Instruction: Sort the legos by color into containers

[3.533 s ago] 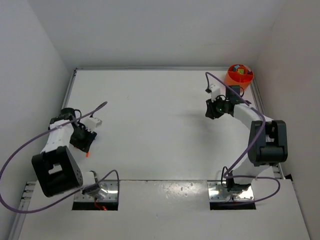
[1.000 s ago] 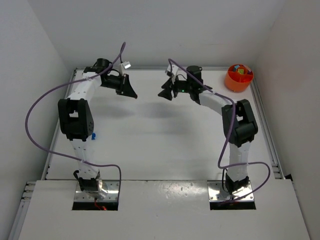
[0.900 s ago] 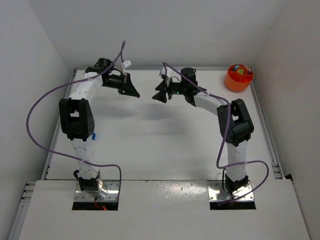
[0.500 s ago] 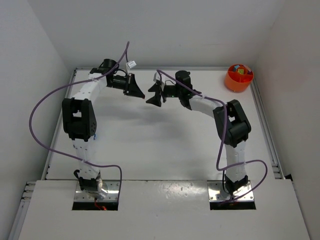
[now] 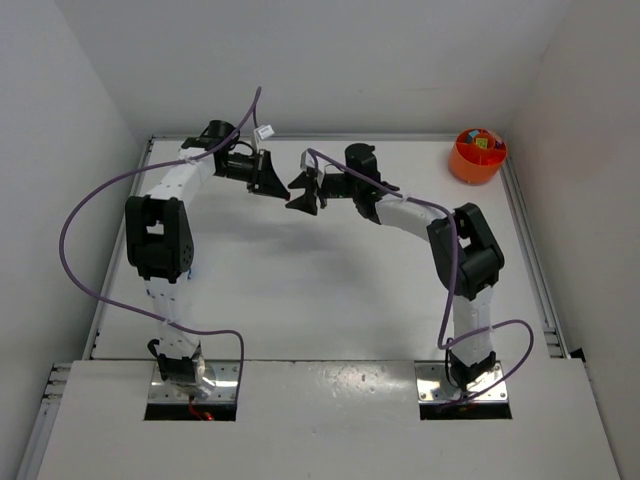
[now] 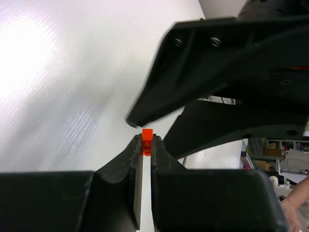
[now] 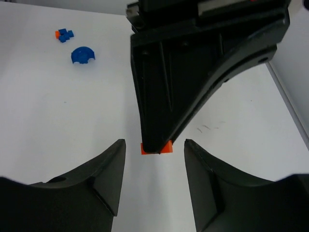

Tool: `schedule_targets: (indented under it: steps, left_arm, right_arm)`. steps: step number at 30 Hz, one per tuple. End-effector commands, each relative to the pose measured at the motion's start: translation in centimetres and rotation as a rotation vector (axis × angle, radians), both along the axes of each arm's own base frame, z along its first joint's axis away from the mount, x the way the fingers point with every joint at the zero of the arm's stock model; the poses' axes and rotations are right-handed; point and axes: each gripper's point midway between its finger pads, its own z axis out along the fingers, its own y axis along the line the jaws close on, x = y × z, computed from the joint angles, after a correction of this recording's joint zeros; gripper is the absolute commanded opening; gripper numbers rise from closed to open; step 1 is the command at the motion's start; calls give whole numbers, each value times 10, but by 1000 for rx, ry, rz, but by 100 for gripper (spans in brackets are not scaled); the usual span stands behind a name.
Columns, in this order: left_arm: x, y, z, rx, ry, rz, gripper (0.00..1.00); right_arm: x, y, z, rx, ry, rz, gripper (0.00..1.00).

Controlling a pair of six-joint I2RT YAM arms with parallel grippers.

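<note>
Orange plastic is seen in three places: a small orange brick (image 6: 147, 135), an orange bit in a cluster of blue bricks, and the round orange tub (image 5: 478, 157), which stands at the far right corner of the desk (image 5: 330, 290). Small coloured pieces (image 5: 482, 142) are seen inside the tub, but they are too small to be told apart.

The orange brick is held in the air well apart from the tub, to its left in the top view, over the far middle of the desk. It is pinched at the very tips of the left gripper (image 5: 277, 186), whose jaws are pressed on it from two sides, with only a thin gap between them. In the left wrist view a part of the brick is seen to stick out beyond the tips, toward the right gripper (image 7: 154, 153).

The jaws of the right gripper are spread wide, one finger on each side of the brick, and a gap is seen on both sides. In the right wrist view the long axis of the brick lies crosswise, from one right finger toward the other, and both its ends show beside the left tip.

A blue half-round piece (image 7: 82, 55) and a cluster of blue bricks (image 7: 63, 34) with an orange bit are seen lying on the desk. Their place relative to the tub cannot be told.
</note>
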Motion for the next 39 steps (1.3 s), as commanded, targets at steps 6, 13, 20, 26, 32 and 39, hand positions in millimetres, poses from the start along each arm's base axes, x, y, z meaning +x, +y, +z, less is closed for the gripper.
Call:
schedule_targets:
  steps: [6, 13, 20, 26, 32, 39]
  left_arm:
    - [-1, 0, 11, 13, -54, 2, 0]
    - [-4, -6, 14, -9, -52, -19, 0]
    - [-8, -10, 19, -18, -60, -32, 0]
    - [-8, -10, 19, -18, -60, -32, 0]
    - [-7, -11, 18, 21, -64, -15, 79]
    - [15, 12, 28, 200, -184, 112, 100]
  right_arm:
    - [-22, 8, 44, 59, -158, 87, 42]
    - [-24, 5, 29, 8, -163, 98, 50]
    - [-16, 5, 30, 12, -188, 69, 42]
    - [-10, 8, 29, 9, -205, 33, 19]
    - [6, -11, 14, -48, -183, -65, 2]
    - [8, -108, -2, -196, -78, -328, 0]
